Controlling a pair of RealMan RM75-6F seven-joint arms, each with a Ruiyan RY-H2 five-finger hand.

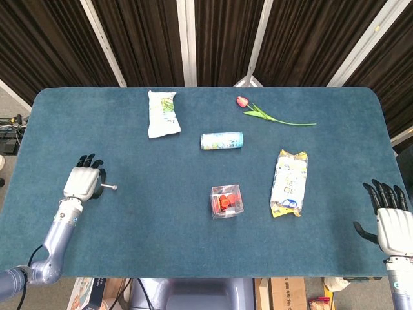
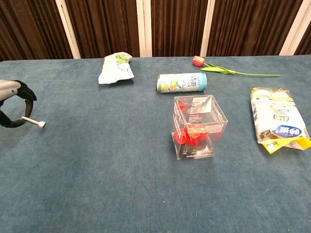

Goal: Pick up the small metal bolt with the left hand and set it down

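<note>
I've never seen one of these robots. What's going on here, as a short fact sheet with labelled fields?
Left hand: left hand pinches a small metal bolt, which sticks out sideways toward the table's middle
Bolt height: seems lifted off the table
Right hand: right hand holds nothing, fingers apart, at the table's near right edge
Middle of table: clear box with red pieces inside; drink can lying on its side behind it
Far side: white snack bag, tulip
Right side: yellow and white snack bag
</note>
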